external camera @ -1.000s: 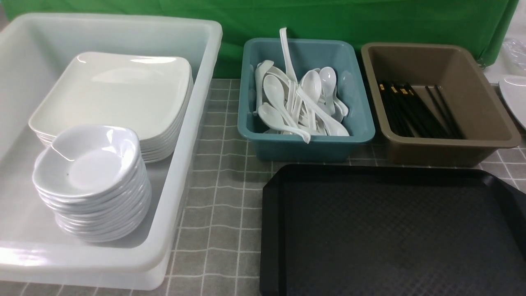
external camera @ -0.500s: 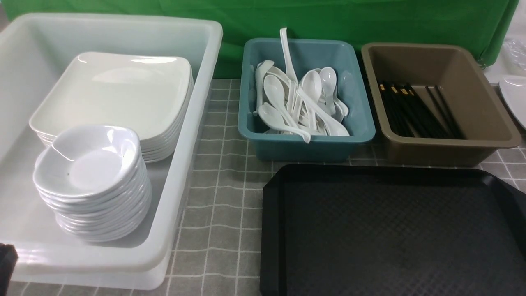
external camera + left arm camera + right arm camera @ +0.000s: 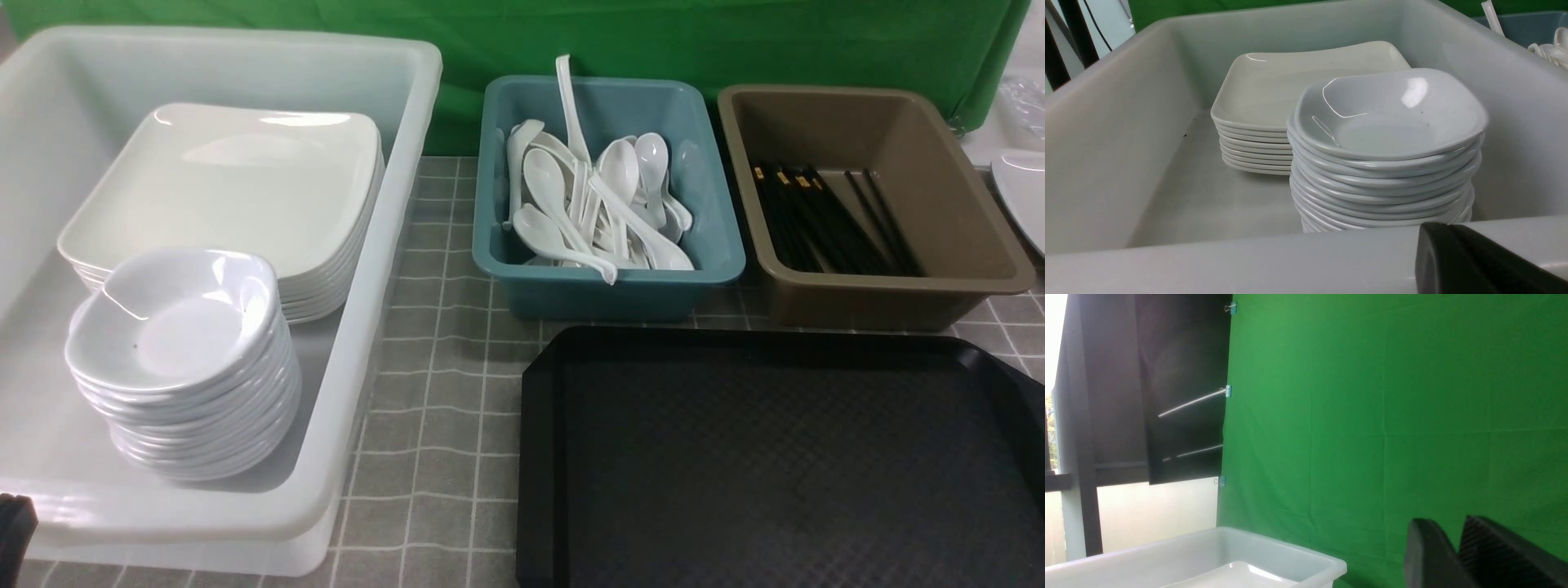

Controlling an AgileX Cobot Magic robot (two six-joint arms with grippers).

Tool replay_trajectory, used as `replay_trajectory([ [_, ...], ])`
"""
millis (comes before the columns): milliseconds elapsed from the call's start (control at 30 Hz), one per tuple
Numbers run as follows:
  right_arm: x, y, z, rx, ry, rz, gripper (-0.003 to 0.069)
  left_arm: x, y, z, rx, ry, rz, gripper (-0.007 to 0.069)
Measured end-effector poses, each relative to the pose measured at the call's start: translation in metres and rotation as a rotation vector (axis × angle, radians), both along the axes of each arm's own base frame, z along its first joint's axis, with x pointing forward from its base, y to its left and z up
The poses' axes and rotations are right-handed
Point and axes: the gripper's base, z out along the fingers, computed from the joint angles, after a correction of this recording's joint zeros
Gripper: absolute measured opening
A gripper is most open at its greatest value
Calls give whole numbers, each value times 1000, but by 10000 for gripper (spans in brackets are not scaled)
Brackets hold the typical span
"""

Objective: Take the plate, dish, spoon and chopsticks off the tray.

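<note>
Beside the white tub, the left gripper sat closed and empty; the right gripper's jaws stood slightly apart, holding nothing. The black tray lay bare.

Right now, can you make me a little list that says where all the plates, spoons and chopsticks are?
tray: black, nothing on it
plates: stacked in the white tub, at the back
dishes: stacked in the same tub, in front of the plates
spoons: piled in the teal bin
chopsticks: lying in the brown bin
left gripper: shut, by the tub's near rim
</note>
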Motion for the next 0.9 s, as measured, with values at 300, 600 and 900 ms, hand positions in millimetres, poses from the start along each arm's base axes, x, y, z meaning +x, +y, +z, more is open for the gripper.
replay_trajectory([
  [300, 0, 0, 0, 0, 0, 0, 190, 0, 0, -1, 6, 1, 1, 4],
  [600, 1, 0, -3, -21, 32, -12, 227, 0, 0, -1, 6, 1, 1, 6],
  [900, 25, -12, -77, -130, 385, -340, 235, 0, 0, -1, 6, 1, 1, 6],
])
